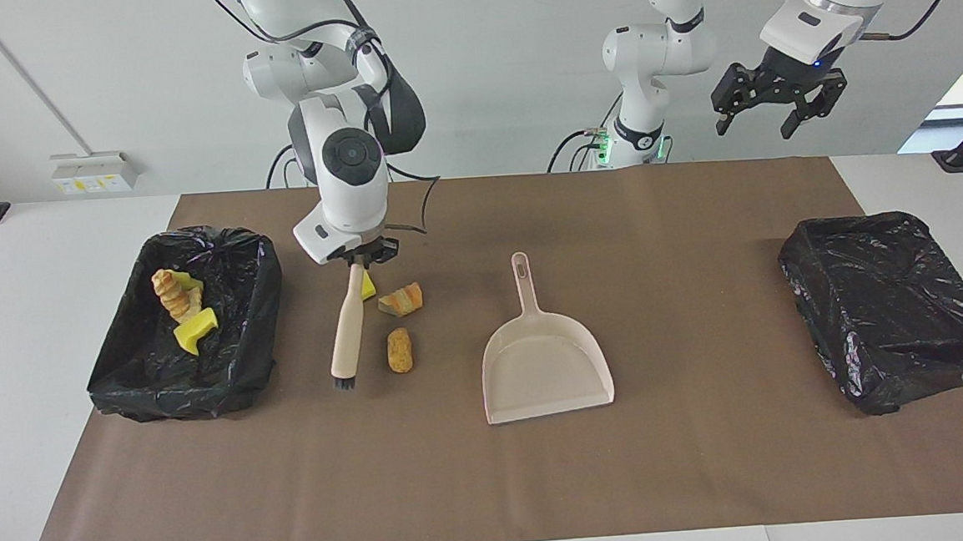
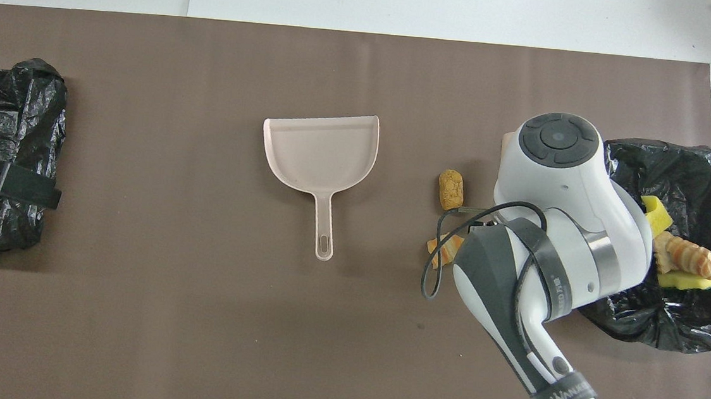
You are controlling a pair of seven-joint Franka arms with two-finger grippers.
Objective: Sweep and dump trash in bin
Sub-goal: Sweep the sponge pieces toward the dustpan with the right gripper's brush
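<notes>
The right pincer (image 1: 355,260) is clamping the top of the brush (image 1: 345,329), whose bristles are a little above the brown mat between the bin (image 1: 124,372) at the right arm's end of the table and the dustpan (image 1: 544,365). The left pincer (image 1: 774,109) is waiting high over the left arm's end, fingers apart and empty.

Three pieces of trash are lying loose on the mat beside the brush: a brown bread lump (image 1: 400,350), an orange-striped pastry bit (image 1: 401,300), and a yellow sponge piece (image 1: 367,287) half hidden by the handle. About three more, a croissant (image 1: 172,294) and two sponge bits, are sitting in the bin. There are two bins, one dustpan, one brush.

The risk, as I judge it: the rounded lump rolling past the dustpan mouth, or the sweep shoving the unheld dustpan along.
</notes>
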